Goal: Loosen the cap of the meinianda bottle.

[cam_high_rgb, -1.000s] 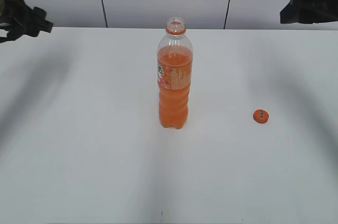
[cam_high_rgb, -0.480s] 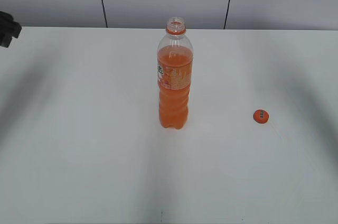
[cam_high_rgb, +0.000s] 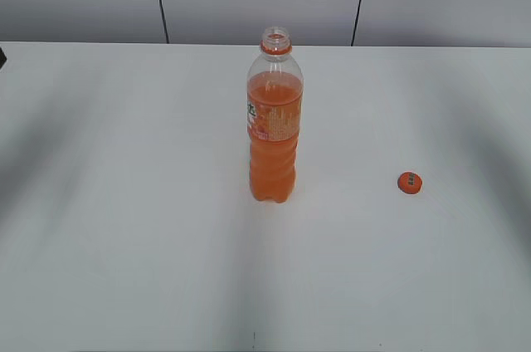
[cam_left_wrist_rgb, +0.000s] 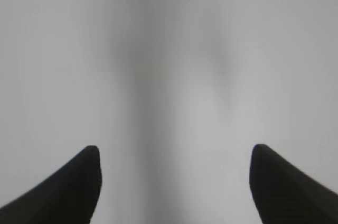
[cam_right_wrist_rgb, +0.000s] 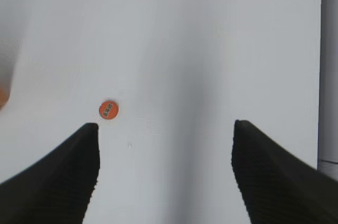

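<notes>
Meinianda bottle [cam_high_rgb: 275, 128]: stands upright mid-table, neck open, orange neck ring in place, drink level below the shoulder.
Cap [cam_high_rgb: 410, 183]: already off the neck; lies flat on the white table [cam_high_rgb: 124, 227], well apart from the bottle on its right; also seen in the right wrist view [cam_right_wrist_rgb: 109, 110], print side up.
Left gripper [cam_left_wrist_rgb: 174, 182]: jaws spread wide, nothing between them; only bare table below.
Right gripper [cam_right_wrist_rgb: 165, 166]: jaws spread wide, empty, high above the table with the cap ahead of its left finger.
Exterior view: neither gripper appears in frame.
Task status (judgement): cap fully removed, so loosening appears complete.
Step in hand (judgement): retreat to rest.
Procedure: keep both arms high and wide of the bottle; the open bottle would spill if tipped.
</notes>
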You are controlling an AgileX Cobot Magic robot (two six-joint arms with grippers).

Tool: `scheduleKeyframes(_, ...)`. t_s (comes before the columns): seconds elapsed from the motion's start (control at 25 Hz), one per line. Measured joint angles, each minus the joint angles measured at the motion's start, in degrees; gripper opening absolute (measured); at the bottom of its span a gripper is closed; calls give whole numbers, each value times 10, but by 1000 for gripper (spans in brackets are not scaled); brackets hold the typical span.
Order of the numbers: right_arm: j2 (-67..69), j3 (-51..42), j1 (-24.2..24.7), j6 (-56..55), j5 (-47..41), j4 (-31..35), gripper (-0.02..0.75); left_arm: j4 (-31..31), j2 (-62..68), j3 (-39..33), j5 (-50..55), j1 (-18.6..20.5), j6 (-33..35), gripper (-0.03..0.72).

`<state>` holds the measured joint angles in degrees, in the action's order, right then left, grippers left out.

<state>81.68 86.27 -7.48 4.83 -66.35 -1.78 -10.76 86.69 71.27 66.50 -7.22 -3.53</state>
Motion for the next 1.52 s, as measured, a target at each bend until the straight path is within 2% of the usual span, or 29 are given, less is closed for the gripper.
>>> scheduleKeyframes(0.2,-4,11,0,-2,-32,-4,586,10,-43,0,30,0,10,522)
scheduleKeyframes(0.48,-50,11,0,-14,-33,-4,586,80,-127,0,35,0,23,514)
scheduleKeyframes(0.68,-104,3,0,-18,-34,-4,586,84,-171,0,35,0,26,512)
scheduleKeyframes(0.96,-202,-90,0,-19,-34,-4,586,97,-235,-9,36,0,28,512)
scheduleKeyframes(1.12,-267,-162,0,-27,-34,-4,586,101,-285,-63,36,0,27,512)
scheduleKeyframes(1.52,-406,-311,0,-42,-33,-8,586,103,-455,-249,-2,0,27,510)
